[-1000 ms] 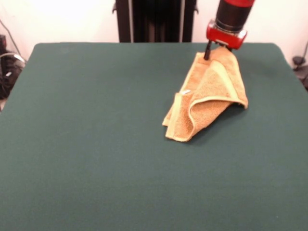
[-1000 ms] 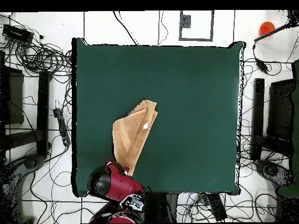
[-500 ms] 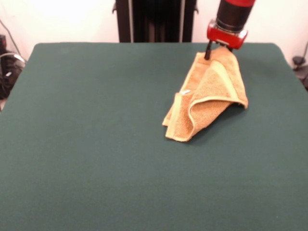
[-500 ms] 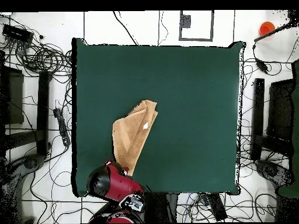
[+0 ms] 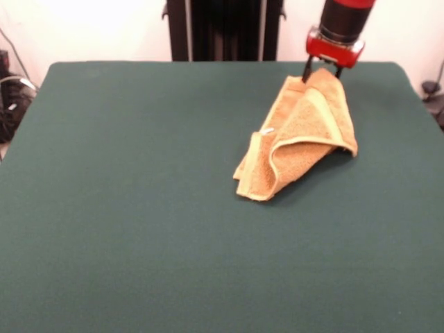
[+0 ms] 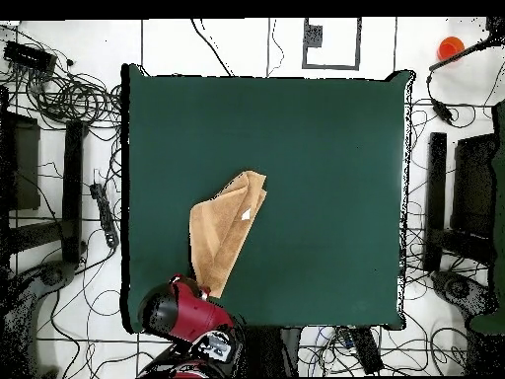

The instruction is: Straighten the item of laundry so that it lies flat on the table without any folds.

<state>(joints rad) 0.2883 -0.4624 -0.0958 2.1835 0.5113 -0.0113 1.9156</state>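
Note:
The item of laundry (image 5: 298, 135), an orange-tan towel with paler border bands, lies crumpled and folded over itself on the far right part of the green table (image 5: 139, 208). A small white tag (image 5: 266, 131) shows on its left side. Its far corner is drawn up into a peak between the fingers of my gripper (image 5: 322, 71), which is shut on it. From above, the towel (image 6: 227, 232) runs from mid-table toward the lower left edge. There the red arm (image 6: 182, 311) covers the gripped corner and hides the gripper itself.
The table's right edge (image 5: 416, 90) lies close to the towel in the front view. The overhead view shows tangled cables (image 6: 69, 94) on the floor around the table, and an orange object (image 6: 451, 46) off the table at the top right.
The gripper has moved slightly right and toward the table's far edge, still holding the towel's corner. The towel's near folded end has slid a little after it.

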